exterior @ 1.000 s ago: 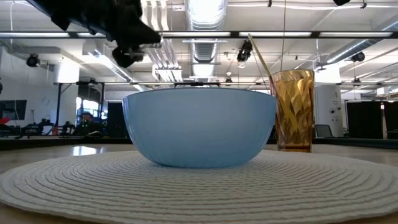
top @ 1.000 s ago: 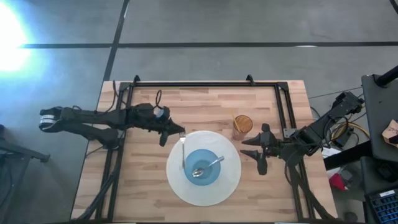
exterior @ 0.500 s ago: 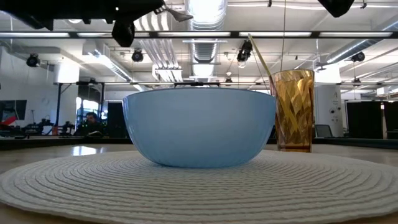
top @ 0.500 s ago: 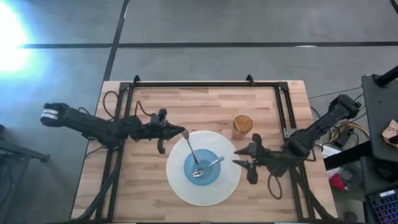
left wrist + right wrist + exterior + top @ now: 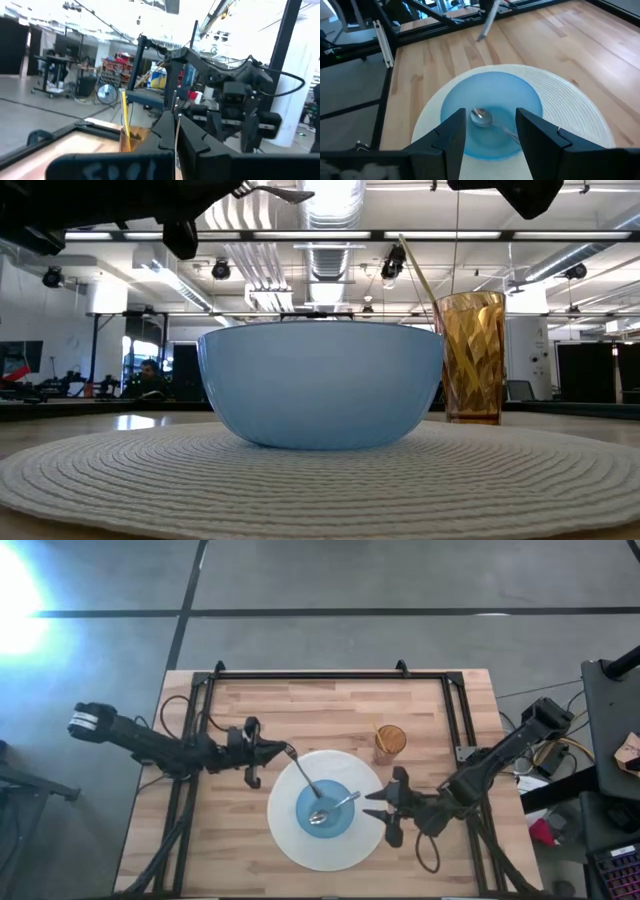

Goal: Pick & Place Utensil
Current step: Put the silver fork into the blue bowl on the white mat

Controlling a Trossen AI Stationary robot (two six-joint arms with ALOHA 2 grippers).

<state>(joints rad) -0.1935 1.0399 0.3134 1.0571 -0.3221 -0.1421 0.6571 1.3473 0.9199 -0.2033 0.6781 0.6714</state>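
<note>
My left gripper (image 5: 272,752) hovers at the white round placemat's (image 5: 290,840) left far edge, shut on a slim metal utensil (image 5: 303,783) that slants out over the blue bowl (image 5: 345,827). The low view shows the utensil's free end (image 5: 288,194) high above the bowl (image 5: 320,385). A spoon (image 5: 481,116) lies inside the bowl with its handle against the wall. My right gripper (image 5: 386,814) is open above the placemat's right edge and points at the bowl (image 5: 492,100). Its fingers touch nothing. My left gripper pinches the utensil by one end (image 5: 285,750) between its two fingers, which come in level from the table's left. In the left wrist view the utensil shows as a thin edge (image 5: 176,131) running out between the fingers. It is lifted clear of the placemat.
An amber ribbed cup (image 5: 390,738) with a yellow straw stands on the wood just past the placemat's far right edge, also in the low view (image 5: 472,360). A black frame rail (image 5: 320,675) runs along the far edge and down both sides of the table.
The utensil was already held over the placemat left of the bowl a second ago. It is now higher, and its free end has swung out over the bowl. My left gripper has risen and drawn slightly toward the table's left. My right gripper has moved left and nearer, toward the bowl.
</note>
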